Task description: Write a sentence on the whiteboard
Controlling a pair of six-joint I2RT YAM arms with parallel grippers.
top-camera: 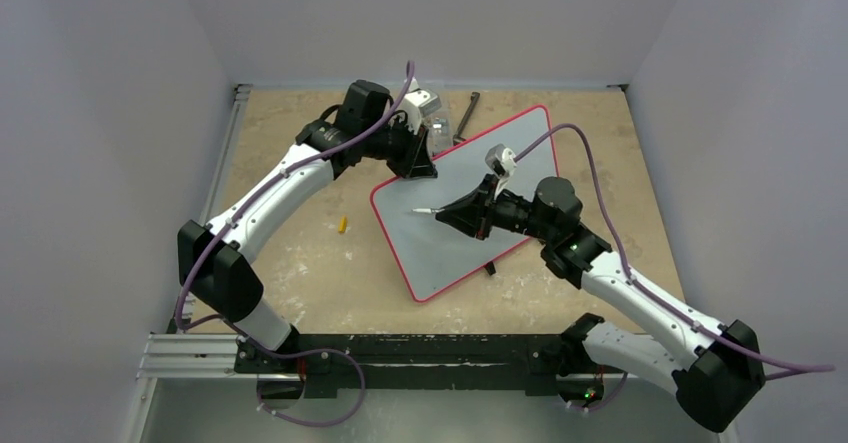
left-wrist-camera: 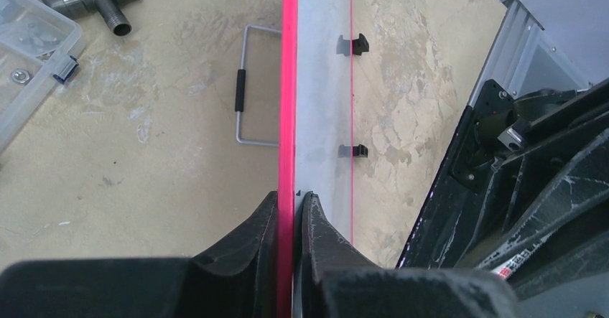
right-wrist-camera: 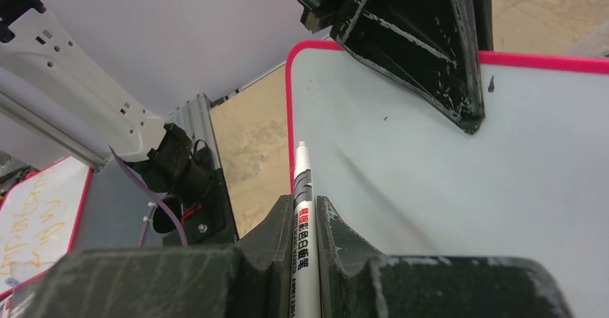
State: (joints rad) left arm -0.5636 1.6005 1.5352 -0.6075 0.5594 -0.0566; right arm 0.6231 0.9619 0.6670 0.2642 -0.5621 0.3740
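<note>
**Top external.** A large, glossy, red-pink-framed rectangular whiteboard (top-camera: pixel 455 248) is held askew above the mottled tan table (top-camera: pixel 300 273), right of centre, with one corner toward the far edge. The left gripper (top-camera: pixel 418 168) is clamped on the board's far-left frame. The right gripper (top-camera: pixel 443 213) hangs over the face, pinching a slim white marker pen (top-camera: pixel 425 210). No lettering shows on the face. A small yellow cap (top-camera: pixel 342 225) lies on the table left of the board.

**Left wrist.** The fingers pinch the frame and the board runs away edge-on, with two small black feet (left-wrist-camera: pixel 353 149) on its opposite long edge. Judged thin, light and stiff, with a slick face. It is likely to slide under pen pressure, so the frame is the place to hold. That edge is lifted.

**Right wrist.** The fingers press on the marker barrel. Whether the nib touches the board is unclear. A cut-off pink-framed panel (right-wrist-camera: pixel 36 225) at lower left bears illegible orange scrawl.
</note>
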